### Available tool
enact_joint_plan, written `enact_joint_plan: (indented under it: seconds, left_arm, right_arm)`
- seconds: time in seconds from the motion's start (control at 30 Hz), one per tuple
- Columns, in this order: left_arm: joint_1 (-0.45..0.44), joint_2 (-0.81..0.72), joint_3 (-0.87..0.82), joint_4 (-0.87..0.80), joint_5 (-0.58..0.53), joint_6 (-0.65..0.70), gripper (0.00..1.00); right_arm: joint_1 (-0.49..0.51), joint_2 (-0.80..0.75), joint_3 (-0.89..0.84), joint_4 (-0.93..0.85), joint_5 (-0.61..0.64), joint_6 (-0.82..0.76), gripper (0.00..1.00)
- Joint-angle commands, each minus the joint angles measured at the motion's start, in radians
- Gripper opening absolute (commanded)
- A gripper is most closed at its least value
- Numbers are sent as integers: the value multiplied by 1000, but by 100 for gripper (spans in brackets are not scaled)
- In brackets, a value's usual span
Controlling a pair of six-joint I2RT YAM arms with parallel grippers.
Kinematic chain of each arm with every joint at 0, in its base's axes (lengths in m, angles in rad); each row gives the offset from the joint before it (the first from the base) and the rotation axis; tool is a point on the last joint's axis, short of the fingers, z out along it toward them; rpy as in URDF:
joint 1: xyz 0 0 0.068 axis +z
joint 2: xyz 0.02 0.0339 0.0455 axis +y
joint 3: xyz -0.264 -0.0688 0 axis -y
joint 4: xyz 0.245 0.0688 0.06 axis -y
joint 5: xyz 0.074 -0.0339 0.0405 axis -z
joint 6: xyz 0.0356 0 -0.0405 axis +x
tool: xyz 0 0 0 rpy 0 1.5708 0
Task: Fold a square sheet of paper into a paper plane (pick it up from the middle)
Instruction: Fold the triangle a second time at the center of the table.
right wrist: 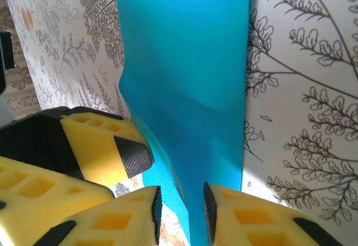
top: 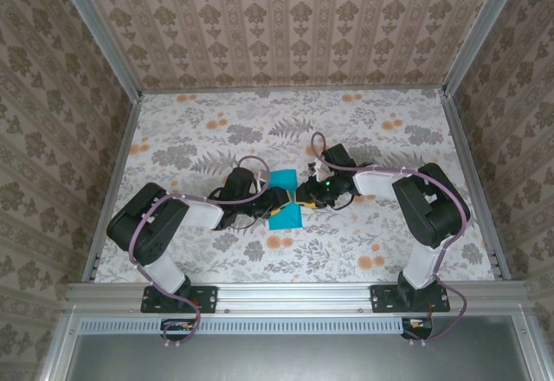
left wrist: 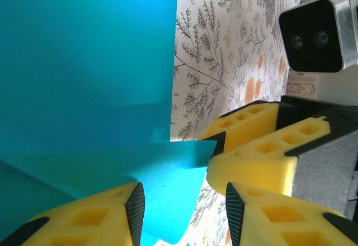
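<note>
Yellow-padded left gripper (left wrist: 183, 201) gaping, paper flap (left wrist: 168, 168) loose between its jaws; right gripper (right wrist: 180, 201) narrow about a raised fold (right wrist: 184, 117), grip impossible to confirm. Between them, midway across the table (top: 389, 138), the paper plane (top: 286, 216): probably early, creased yet broad, no sharp point, most folds left. Crease layout hidden by arms (top: 208, 212).

From above, the paper plane (top: 284, 199) is half covered where the left gripper (top: 273, 201) and right gripper (top: 305, 194) meet over it, and the fingertips are too small to read. On the left wrist camera the sheet runs out of frame ahead of the fingers, its lower edge tucked behind one finger (left wrist: 84, 221). On the right wrist camera the paper is cut off ahead and again down between the fingers.
</note>
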Motion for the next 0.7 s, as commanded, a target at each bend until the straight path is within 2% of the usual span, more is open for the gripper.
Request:
enact_joint_plan:
  seconds: [0.0, 0.33, 0.67]
  left_arm:
    - [8, -9, -18, 11, -4, -8, 45]
    - [10, -39, -8, -15, 2, 7, 45]
    - [-10, -65, 60, -137, -7, 77, 44]
  right_arm:
    - [4, 28, 33, 18, -13, -7, 26]
    - [3, 44, 47, 8, 19, -42, 10]
    - [3, 66, 71, -33, 56, -136, 7]
